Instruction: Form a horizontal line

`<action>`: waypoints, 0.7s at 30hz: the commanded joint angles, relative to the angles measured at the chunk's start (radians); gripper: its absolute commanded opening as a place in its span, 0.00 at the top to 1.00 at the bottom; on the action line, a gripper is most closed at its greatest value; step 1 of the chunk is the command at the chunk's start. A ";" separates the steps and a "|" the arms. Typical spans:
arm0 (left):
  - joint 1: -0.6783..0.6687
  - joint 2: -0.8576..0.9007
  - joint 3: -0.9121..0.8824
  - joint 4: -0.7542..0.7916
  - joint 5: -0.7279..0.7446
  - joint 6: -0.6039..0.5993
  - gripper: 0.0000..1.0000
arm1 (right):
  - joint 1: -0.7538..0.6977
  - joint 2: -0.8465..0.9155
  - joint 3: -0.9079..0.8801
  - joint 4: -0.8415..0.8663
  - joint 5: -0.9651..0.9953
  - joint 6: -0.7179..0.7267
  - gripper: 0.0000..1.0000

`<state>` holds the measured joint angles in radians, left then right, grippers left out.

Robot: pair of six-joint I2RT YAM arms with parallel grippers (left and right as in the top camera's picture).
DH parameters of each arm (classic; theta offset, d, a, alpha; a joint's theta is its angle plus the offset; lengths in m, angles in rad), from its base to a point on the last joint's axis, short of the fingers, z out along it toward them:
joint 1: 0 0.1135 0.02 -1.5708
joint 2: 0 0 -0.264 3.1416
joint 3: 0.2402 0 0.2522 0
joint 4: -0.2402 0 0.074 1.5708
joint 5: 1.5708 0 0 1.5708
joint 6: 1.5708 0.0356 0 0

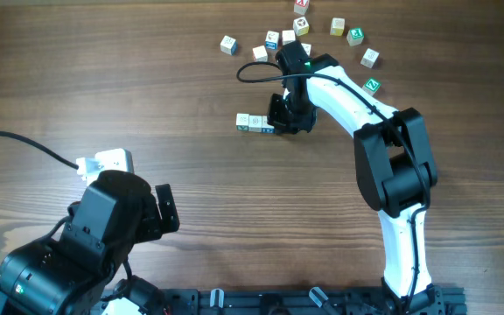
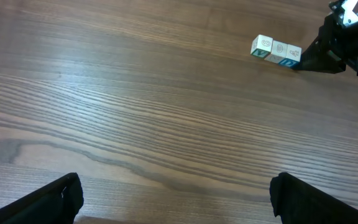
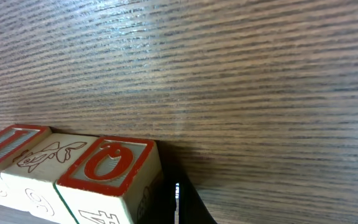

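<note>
Overhead, the white right arm [image 1: 383, 166] rises from the desk's [image 1: 147, 70] 5 o'clock edge, folds at its black elbow and stretches toward 10 o'clock, its wrist tipped down to the wood; the right fingers [image 1: 280, 115] are clenched on nothing, low on the desk at the 3 o'clock end of the horizontal line [image 1: 254, 122]; that row of three white cubes lies edge to edge just above the desk's centre, its last cube partly hidden under the black wrist, so contact cannot be confirmed; from the right wrist the row [image 3: 67, 168] fills the 8 o'clock corner, red-framed tops showing, cut off by the frame, with a dark finger sliver [image 3: 182, 202] just beside the end cube; the black left arm [image 1: 68, 254] sits hunched at 8 o'clock, well apart, the left fingers [image 2: 48, 199] released wide and empty, only their tips in view; its camera sees the row [image 2: 277, 51] far off at 1 o'clock; a scatter of loose cubes [image 1: 335, 28] lies at 12 o'clock, some clipped by the frame edge; a white box [image 1: 112, 161] with a cable [image 1: 16, 140] sits by the left arm
</note>
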<state>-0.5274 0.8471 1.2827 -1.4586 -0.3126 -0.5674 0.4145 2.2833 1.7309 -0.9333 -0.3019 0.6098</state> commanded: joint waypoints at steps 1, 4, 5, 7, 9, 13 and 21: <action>0.006 -0.002 -0.004 0.003 0.005 -0.017 0.00 | 0.004 0.019 -0.011 0.002 0.004 0.021 0.95; 0.006 -0.002 -0.004 0.002 0.005 -0.017 0.00 | 0.004 0.019 -0.011 -0.033 0.143 0.057 0.96; 0.006 -0.002 -0.004 0.002 0.005 -0.017 0.00 | 0.003 0.019 -0.011 -0.044 0.183 0.060 0.95; 0.006 -0.002 -0.004 0.002 0.005 -0.017 0.00 | -0.004 0.018 0.000 -0.069 0.254 0.060 0.95; 0.006 -0.002 -0.004 0.002 0.005 -0.017 0.00 | -0.015 0.016 0.032 -0.087 0.265 0.043 0.95; 0.006 -0.002 -0.004 0.002 0.005 -0.017 0.00 | -0.026 -0.011 0.136 -0.072 0.273 -0.008 0.95; 0.006 -0.002 -0.004 0.002 0.005 -0.017 0.00 | -0.002 -0.008 0.234 0.062 0.161 -0.035 0.95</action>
<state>-0.5274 0.8471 1.2827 -1.4586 -0.3126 -0.5674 0.3923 2.2803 1.9491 -0.9058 -0.0742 0.6018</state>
